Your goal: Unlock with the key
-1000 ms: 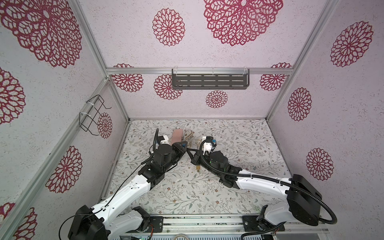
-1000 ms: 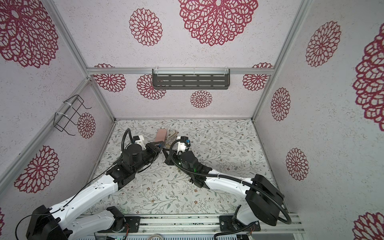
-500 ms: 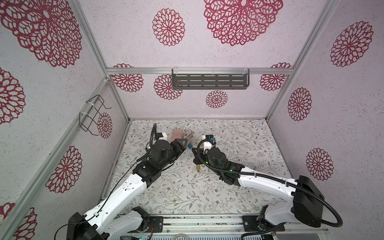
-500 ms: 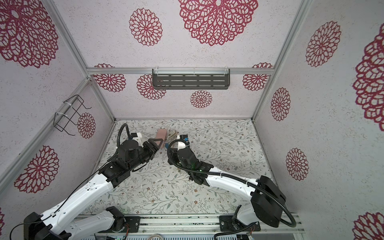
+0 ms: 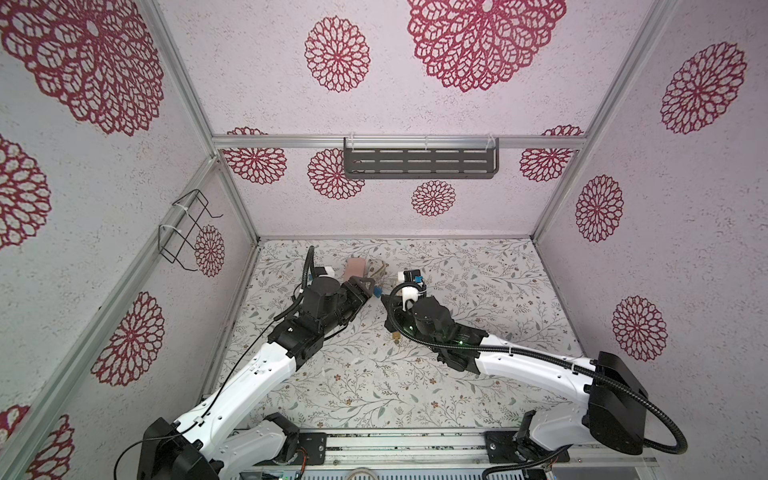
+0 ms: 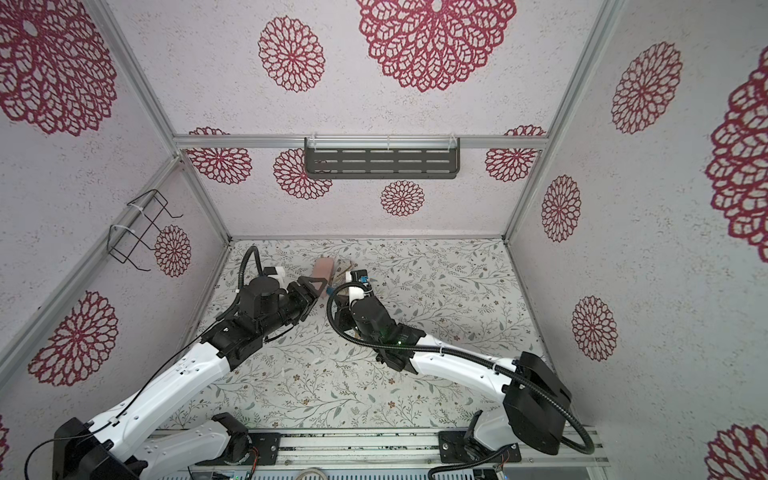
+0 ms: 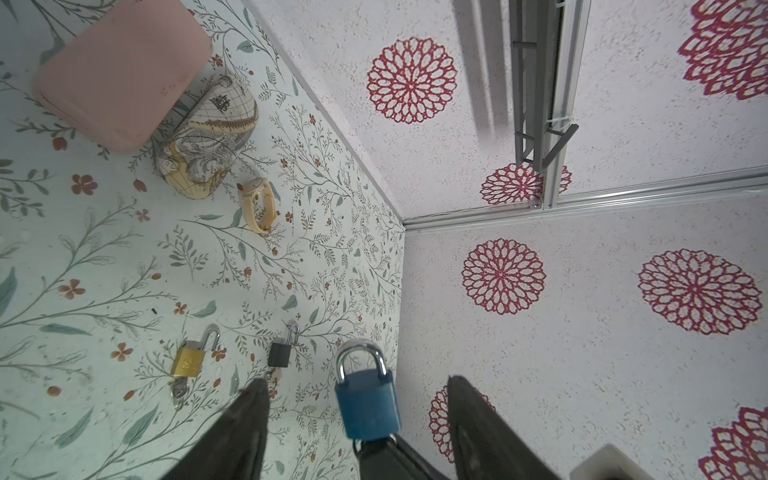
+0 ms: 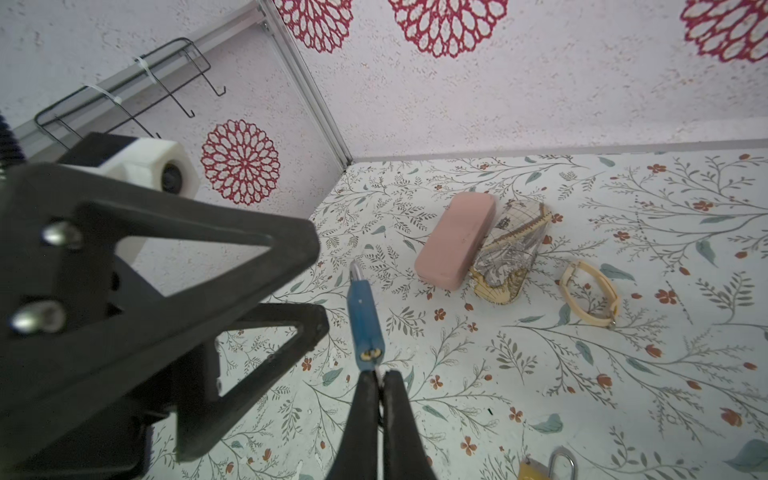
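Observation:
A blue padlock (image 7: pixel 368 401) with a silver shackle hangs in the air between the spread fingers of my left gripper (image 7: pixel 357 382), which is open and not touching it. In the right wrist view the padlock (image 8: pixel 365 328) shows edge-on, and my right gripper (image 8: pixel 378 376) is shut on the key (image 8: pixel 378 372) at the lock's underside. Only a sliver of the key shows. The shackle looks seated in the body. In both top views the padlock (image 5: pixel 377 293) (image 6: pixel 330 289) sits between the two gripper tips.
On the floral floor lie a pink case (image 7: pixel 124 70), a map-patterned case (image 7: pixel 208 141) and a cream strap (image 7: pixel 259 205). A brass padlock (image 7: pixel 191 359) with keys and a small dark padlock (image 7: pixel 279 353) lie nearer. The back wall carries a grey shelf (image 5: pixel 419 164).
My left gripper has opened and let go of the blue padlock, and its arm has drawn back a little. The right gripper stays shut on the key.

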